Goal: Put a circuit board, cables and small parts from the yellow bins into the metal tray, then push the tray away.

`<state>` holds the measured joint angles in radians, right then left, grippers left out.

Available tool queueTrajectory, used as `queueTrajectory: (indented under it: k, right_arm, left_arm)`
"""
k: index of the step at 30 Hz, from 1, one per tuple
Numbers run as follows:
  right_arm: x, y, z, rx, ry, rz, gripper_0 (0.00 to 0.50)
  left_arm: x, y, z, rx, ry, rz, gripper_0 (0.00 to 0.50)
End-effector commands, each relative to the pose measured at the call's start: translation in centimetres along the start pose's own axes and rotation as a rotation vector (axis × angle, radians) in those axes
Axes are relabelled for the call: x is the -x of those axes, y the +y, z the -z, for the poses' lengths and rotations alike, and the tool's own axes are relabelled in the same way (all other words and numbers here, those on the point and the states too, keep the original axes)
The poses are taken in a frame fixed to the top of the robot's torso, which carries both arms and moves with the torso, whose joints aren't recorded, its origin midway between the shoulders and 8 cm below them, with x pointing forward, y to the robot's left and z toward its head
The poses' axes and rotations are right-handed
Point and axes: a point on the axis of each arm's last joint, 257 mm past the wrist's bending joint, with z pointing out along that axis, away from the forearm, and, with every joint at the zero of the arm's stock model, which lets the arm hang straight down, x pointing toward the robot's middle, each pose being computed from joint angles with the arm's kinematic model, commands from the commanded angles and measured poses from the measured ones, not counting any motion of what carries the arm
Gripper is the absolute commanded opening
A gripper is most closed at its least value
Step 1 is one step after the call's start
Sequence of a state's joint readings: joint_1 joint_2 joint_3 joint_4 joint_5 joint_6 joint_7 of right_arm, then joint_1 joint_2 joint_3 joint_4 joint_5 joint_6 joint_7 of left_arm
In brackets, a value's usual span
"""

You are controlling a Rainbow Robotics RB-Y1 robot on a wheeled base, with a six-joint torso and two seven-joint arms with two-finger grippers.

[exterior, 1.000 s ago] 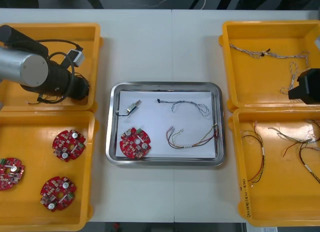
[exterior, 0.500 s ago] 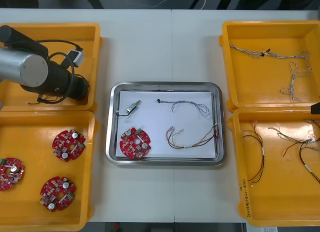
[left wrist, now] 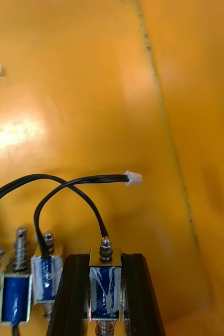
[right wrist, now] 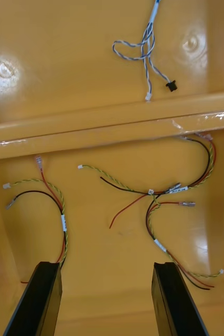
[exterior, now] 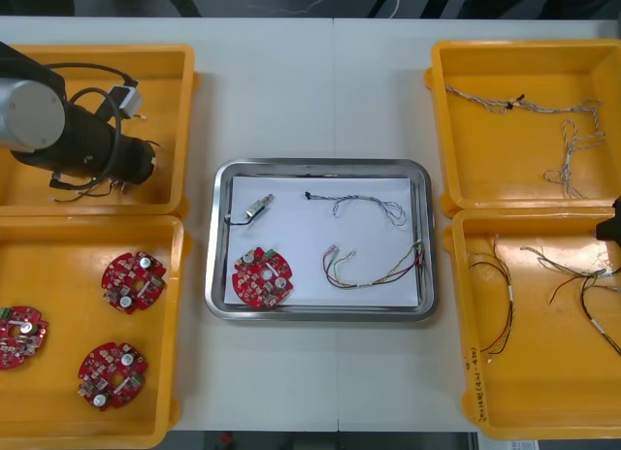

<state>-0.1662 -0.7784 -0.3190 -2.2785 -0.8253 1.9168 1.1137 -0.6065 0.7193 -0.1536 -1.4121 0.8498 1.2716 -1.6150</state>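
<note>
Over the far-left yellow plastic bin (exterior: 167, 72) I have the left arm (exterior: 58, 130). Its wrist camera shows the left jaws closed on a small metal part with a blue wrapped body (left wrist: 105, 286). The two black fingers (left wrist: 72, 299) stand apart by just that part's width and press its sides. A thin black cable (left wrist: 85, 184) rises from the part's top, loops over and ends in a white plug. Two more blue-bodied metal parts (left wrist: 43, 275) lie just beside the held one on the bin floor.

At the bench's right edge, a black piece of the right arm (exterior: 611, 229) shows between the two right-hand bins. From its wrist camera I see the right jaws wide open and holding nothing. They hang over the near-right yellow bin (exterior: 543, 392), where loose red and yellow cables (right wrist: 143, 191) lie spread on the floor. Past the dividing wall, a twisted blue and white cable (right wrist: 143, 44) lies in the far-right yellow bin (exterior: 505, 159).

On the light bench (exterior: 301, 91), between the bins, sits the shiny metal tray with a white inside (exterior: 320, 317). It holds a round red circuit board (exterior: 262, 277) at its near-left corner and a small metal part with a black lead (exterior: 257, 208) at far left. A blue and white twisted cable (exterior: 364, 206) and a red and yellow cable (exterior: 378, 266) lie further right. Three more round red boards (exterior: 134, 280) lie in the near-left yellow bin (exterior: 58, 246).
</note>
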Motion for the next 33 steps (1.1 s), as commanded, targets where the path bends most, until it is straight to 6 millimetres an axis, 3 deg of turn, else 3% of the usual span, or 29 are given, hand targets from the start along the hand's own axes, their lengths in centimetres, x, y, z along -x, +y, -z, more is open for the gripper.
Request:
queueTrajectory:
  k: [1,19,24,33]
  right_arm:
    - [-0.7,0.2,0.1,0.022,-0.004,-0.010,0.500]
    - [-1.4,0.9,0.0,0.044,0.011,0.063,0.500]
    - [-1.5,1.0,0.1,0.047,0.012,0.090,0.500]
    - [-1.4,1.2,0.4,0.045,0.002,0.151,0.500]
  left_arm:
    - [1.0,1.2,2.6,0.012,-0.018,-0.109,0.000]
    - [3.7,2.8,9.2,0.073,0.024,-0.114,0.000]
    - [4.0,2.0,10.4,0.080,0.034,-0.089,0.000]
    - [4.1,-1.4,12.5,0.067,0.042,-0.062,0.000]
